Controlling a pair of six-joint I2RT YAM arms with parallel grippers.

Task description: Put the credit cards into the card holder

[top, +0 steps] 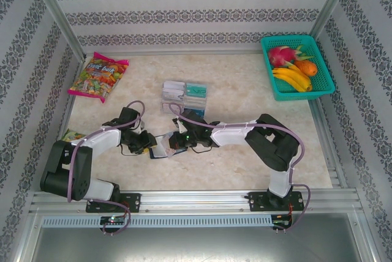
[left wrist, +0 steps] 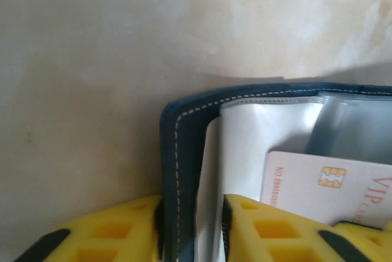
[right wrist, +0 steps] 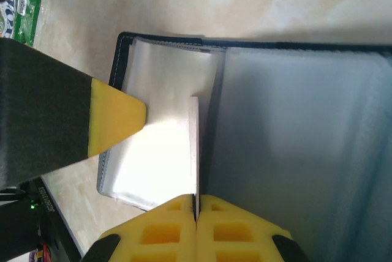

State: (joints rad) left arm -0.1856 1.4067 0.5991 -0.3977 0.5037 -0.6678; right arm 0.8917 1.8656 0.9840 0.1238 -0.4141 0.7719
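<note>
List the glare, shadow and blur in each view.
Right wrist: glare whites out the left sleeve of the card holder, and its right half sits in grey shade. Left wrist: the table looks soft, but the print on the credit card is readable. Top external: even light, no glare.

The card holder (left wrist: 174, 152) and the credit card (left wrist: 294, 191) held over it run off the left wrist view's right edge.

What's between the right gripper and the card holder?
A white credit card, edge-on in the right wrist view: the right gripper pinches it in shut jaws over the open card holder.
</note>
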